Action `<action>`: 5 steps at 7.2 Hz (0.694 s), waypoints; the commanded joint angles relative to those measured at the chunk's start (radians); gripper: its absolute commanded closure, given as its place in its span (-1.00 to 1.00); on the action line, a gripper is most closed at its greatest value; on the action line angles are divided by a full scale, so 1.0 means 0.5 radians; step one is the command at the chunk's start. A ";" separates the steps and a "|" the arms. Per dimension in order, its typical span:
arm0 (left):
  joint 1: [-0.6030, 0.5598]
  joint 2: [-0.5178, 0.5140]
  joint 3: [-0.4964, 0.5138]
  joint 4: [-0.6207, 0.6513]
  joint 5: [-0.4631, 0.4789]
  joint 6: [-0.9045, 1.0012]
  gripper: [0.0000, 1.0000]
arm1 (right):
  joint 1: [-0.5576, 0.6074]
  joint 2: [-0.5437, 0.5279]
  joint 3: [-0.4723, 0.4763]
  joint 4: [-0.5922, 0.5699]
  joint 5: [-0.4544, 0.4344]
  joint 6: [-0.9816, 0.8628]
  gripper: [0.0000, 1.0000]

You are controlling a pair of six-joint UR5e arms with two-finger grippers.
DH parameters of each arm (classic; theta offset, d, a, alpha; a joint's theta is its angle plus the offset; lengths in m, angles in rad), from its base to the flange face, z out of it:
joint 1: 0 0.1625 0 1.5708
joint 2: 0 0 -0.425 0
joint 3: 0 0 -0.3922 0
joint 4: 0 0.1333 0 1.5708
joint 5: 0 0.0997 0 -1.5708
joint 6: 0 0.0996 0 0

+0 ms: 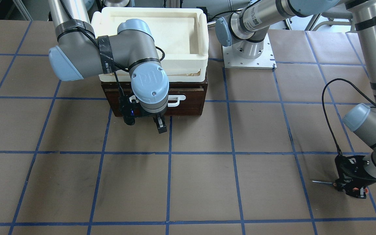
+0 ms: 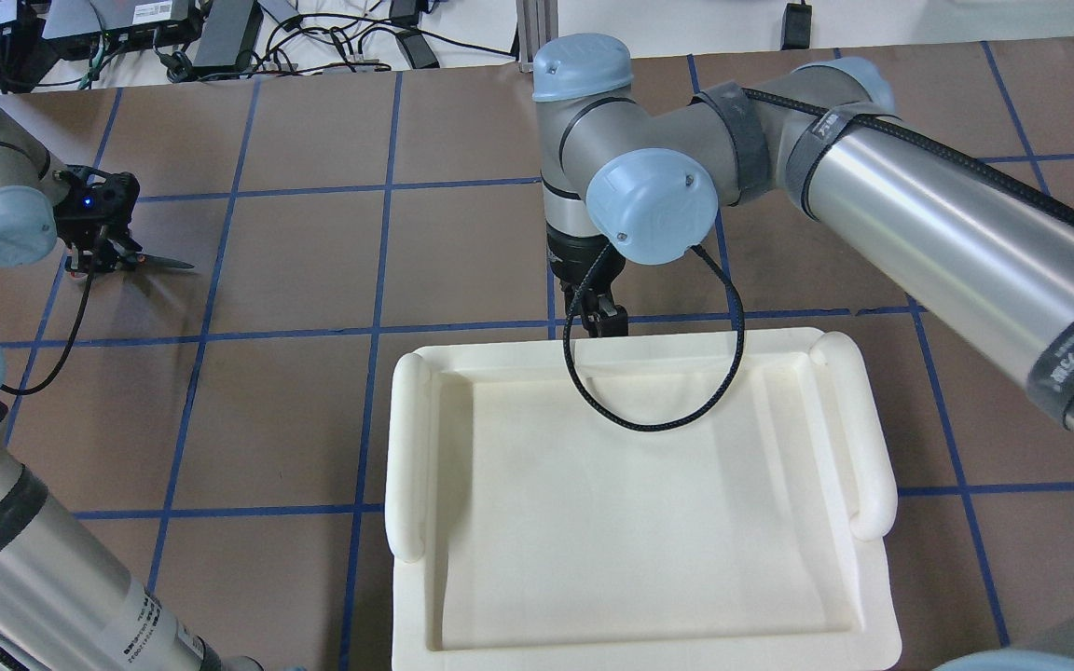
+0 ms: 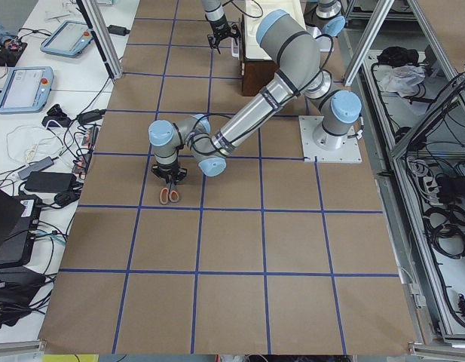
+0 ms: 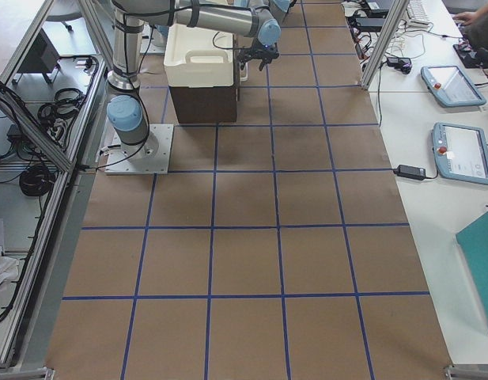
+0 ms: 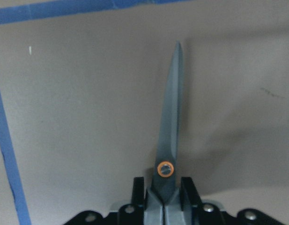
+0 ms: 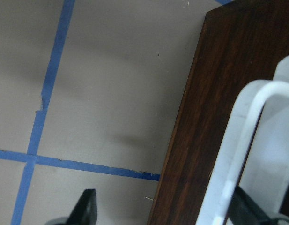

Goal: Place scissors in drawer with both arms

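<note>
The left gripper [image 1: 351, 188] is far out on the robot's left side of the table [image 1: 207, 182], low over its brown top. Its two fingers [image 5: 138, 190] are pinched tight on the scissors [image 5: 174, 112], just behind the little orange ring where the blades meet. The blades are closed together and stick straight out in front of the fingers. I cannot tell if the scissors touch the table. The drawer [image 1: 191, 94] is well apart from them, in a dark brown box under a cream tray [image 1: 204, 42], and it looks pushed all the way in. The right gripper [image 2: 600, 319] hangs just in front of the drawer, pointing down. Its fingers [image 6: 86, 210] are spread wide, and the white handle [image 6: 238, 150] sits between them, but they are not squeezing it
</note>
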 commanded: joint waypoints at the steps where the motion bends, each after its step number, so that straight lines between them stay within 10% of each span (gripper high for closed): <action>1: -0.003 0.023 0.000 0.000 -0.009 -0.008 0.91 | 0.000 0.011 0.003 0.000 0.005 0.000 -1.00; 5: -0.058 0.172 0.000 -0.046 -0.015 -0.054 0.92 | 0.000 0.039 0.012 -0.013 0.011 -0.003 -1.00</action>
